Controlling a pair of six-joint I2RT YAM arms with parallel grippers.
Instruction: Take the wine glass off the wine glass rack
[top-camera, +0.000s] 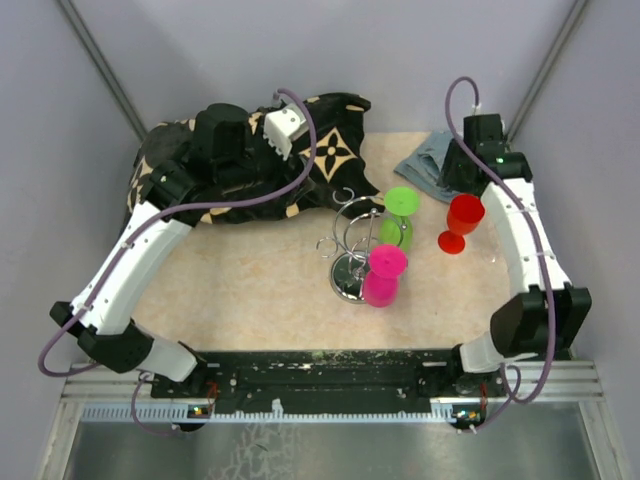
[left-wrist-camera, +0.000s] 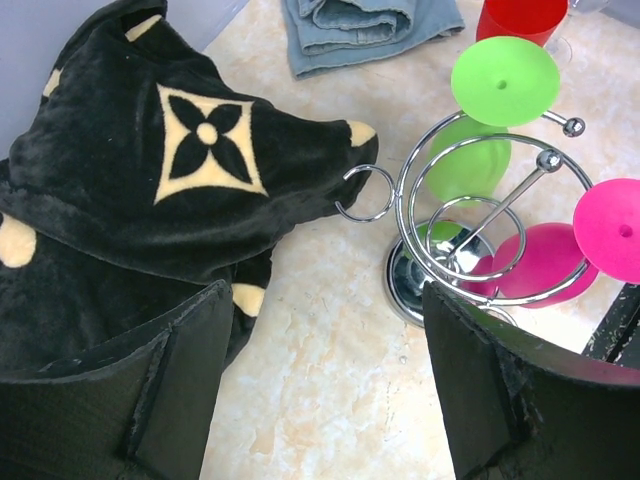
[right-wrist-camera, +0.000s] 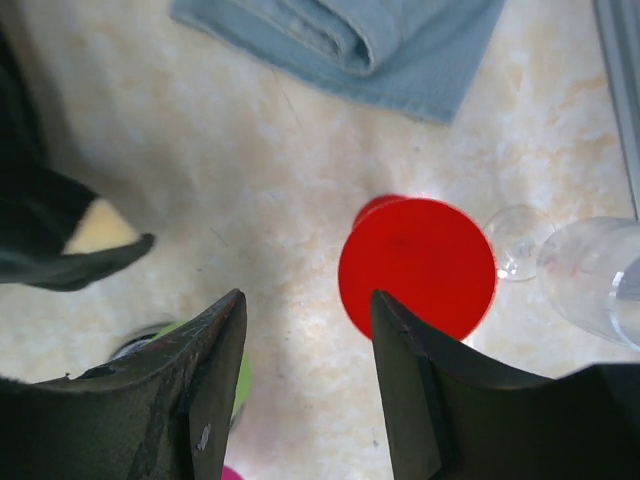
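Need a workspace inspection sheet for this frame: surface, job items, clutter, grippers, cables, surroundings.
Surface: beige stone-pattern tabletop, no damage seen.
Job's things: shiny silver wire wine glass rack stands mid-table; green plastic wine glass and pink plastic wine glass hang on it; red plastic wine glass stands apart.
Clutter: black plush blanket with cream flowers; folded blue denim cloth; clear glass standing upright.
Grippers: left gripper open, empty; right gripper open, facing the red glass.
Cables: purple cables loop along both arms.
Surroundings: plain grey walls.

Round the rack we find bare table from 6 to 9 o'clock; blanket blocks 11, green glass 2, pink glass 4.
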